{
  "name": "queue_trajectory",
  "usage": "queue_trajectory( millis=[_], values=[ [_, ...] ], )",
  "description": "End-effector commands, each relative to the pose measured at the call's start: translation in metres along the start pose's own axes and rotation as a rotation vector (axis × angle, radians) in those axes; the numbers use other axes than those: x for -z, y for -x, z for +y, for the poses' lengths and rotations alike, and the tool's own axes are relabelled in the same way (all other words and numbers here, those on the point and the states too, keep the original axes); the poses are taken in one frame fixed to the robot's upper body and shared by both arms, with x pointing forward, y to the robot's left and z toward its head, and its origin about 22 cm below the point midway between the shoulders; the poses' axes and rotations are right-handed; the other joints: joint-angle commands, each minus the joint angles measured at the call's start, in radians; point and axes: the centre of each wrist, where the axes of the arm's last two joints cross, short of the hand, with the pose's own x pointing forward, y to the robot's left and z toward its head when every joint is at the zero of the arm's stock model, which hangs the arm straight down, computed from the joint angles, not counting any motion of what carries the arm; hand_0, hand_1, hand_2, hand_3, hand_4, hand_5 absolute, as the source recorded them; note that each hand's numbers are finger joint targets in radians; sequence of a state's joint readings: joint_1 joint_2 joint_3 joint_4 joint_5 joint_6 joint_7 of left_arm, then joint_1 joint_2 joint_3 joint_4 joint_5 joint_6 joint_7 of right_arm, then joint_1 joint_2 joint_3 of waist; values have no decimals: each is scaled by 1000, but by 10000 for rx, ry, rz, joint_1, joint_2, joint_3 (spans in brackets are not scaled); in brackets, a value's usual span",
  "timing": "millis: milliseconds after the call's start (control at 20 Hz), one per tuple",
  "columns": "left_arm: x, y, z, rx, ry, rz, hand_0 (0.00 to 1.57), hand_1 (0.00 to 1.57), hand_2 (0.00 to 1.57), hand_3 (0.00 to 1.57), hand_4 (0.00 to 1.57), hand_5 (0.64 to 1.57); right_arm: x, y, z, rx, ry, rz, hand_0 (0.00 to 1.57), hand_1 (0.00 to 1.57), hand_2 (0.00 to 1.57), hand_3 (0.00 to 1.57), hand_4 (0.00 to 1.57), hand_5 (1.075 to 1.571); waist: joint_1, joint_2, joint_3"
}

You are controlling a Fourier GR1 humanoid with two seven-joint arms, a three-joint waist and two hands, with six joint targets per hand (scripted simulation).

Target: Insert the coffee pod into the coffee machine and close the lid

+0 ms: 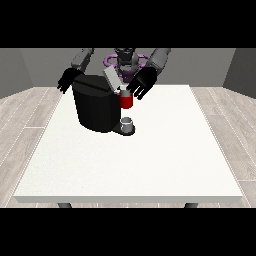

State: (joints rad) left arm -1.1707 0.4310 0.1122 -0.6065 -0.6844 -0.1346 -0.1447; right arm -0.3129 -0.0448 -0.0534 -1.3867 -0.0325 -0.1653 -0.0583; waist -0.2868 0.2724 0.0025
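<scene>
The hand at the view's left [67, 80] is hanging with fingers released beside the black coffee machine [96, 107], whose lid [112, 78] is standing raised. The hand at the view's right [142, 84] is spreading relaxed fingers just above the red pod holder [126, 101]; the coffee pod itself is too small to tell.

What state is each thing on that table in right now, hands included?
Coffee machine: upright on the table, toward its far left part.
Lid: raised, tilted open.
Red pod holder: at the machine's front, under the open lid.
Cup: upright on the machine's base.
Hand at the view's right: open, fingers spread, just above the pod holder.
Hand at the view's left: open, behind the machine.
</scene>
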Motion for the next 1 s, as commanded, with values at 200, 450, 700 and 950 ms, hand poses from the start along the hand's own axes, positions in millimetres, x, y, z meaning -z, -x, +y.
queue_trajectory(
  millis=[200, 450, 700, 950],
  values=[
    [-10, 23, -8, 381, 72, 205, 1073, 1073, 1125, 967, 364, 1571, -2, -7, -4, 47, 77, 49, 0, 0, 0, 0, 438, 1571, 3, -135, -27],
    [-8, 12, -23, 970, 996, -508, 567, 567, 810, 640, 235, 1571, -14, 17, 5, 49, 233, 74, 0, 0, 0, 0, 458, 1571, 353, -188, -22],
    [3, -7, 4, 1246, 704, -183, 0, 0, 0, 0, 0, 1571, 13, -11, 2, 114, -1, -264, 0, 0, 0, 0, 447, 1571, -3, 304, -22],
    [-5, 8, -8, 1260, 1061, -330, 0, 0, 0, 0, 0, 1571, -8, 16, -1, 255, 425, 276, 0, 0, 0, 0, 375, 1571, 328, -325, -22]
  ],
)
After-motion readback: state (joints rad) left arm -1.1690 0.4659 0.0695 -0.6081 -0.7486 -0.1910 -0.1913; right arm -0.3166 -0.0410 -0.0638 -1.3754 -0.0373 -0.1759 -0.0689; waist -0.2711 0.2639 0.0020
